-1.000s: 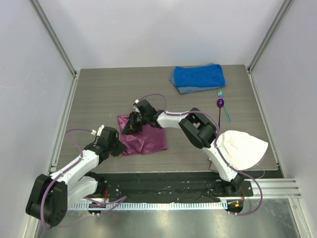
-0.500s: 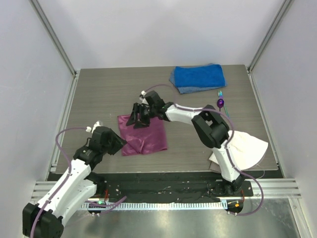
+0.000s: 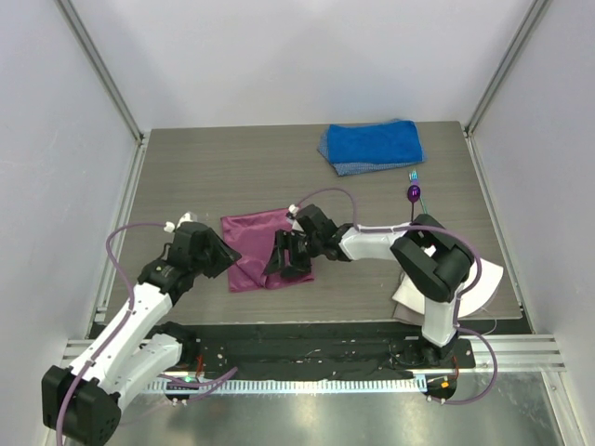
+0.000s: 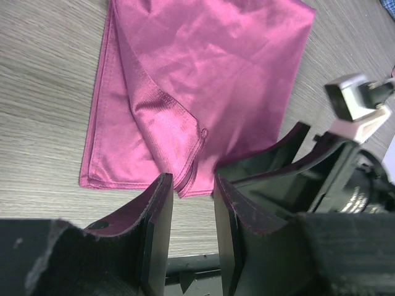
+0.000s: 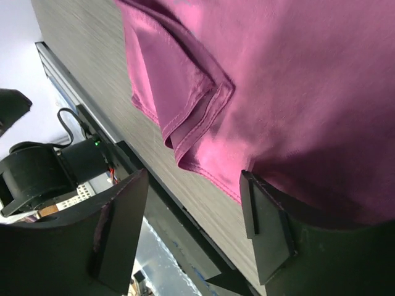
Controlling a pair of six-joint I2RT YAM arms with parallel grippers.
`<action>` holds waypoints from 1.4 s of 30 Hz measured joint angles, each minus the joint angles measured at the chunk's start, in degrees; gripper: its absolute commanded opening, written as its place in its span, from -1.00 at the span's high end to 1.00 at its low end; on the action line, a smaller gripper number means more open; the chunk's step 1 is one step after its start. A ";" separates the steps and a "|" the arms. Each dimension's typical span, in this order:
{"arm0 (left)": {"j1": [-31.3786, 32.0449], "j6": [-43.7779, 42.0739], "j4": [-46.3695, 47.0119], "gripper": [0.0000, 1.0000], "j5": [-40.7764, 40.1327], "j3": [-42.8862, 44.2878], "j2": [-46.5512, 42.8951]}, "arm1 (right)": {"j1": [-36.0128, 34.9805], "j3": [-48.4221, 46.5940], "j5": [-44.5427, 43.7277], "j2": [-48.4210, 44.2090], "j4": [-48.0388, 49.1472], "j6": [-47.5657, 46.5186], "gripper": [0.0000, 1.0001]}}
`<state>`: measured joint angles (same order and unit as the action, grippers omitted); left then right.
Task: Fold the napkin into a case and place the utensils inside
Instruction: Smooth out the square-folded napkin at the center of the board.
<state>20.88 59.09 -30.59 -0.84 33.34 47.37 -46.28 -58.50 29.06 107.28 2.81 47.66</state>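
Magenta napkin (image 3: 253, 237) lies flat on a grey wood-grain tabletop (image 3: 186, 177). The fabric is thin, satiny and creased, folded to a rough rectangle. Stacked hemmed edges show along its left side, w/ a loose folded corner at the near edge.

L claw (image 4: 190, 216) hovers at the middle of the napkin's left edge. Its black fingers are apart by a narrow gap w/ nothing between them, tips well above the cloth.

R claw (image 5: 191, 234) hangs over the napkin's near-right part, jaws spread wide, gripping nothing.

The utensils lie on bare tabletop, well to the far right of the napkin and not in it: spoon (image 3: 413, 193) w/ shiny purple bowl, and teal fork (image 3: 415, 176). Their handles are partly hidden by the R arm (image 3: 409, 246).

Thick blue towel (image 3: 372, 146), folded, lies beyond the napkin to the right. White cloth (image 3: 479, 279) lies right of the napkin, partly under the R arm.
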 measured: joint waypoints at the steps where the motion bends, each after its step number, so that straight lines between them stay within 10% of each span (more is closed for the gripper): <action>1: 0.00 -0.04 0.00 0.27 0.02 0.04 0.00 | -0.33 0.46 -0.11 0.02 0.22 0.46 -0.27; 34: 0.00 -1.60 -6.40 0.27 -1.40 4.83 -5.20 | -2.69 -5.11 -0.02 9.55 12.33 8.17 0.36; 42: 0.00 -1.73 -9.79 0.26 -3.50 6.58 -7.78 | -7.10 -17.33 0.57 15.82 11.85 8.09 0.12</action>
<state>20.88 57.36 -40.38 -4.34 39.92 39.59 -53.39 -75.83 29.63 123.11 14.66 55.75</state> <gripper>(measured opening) 0.367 0.354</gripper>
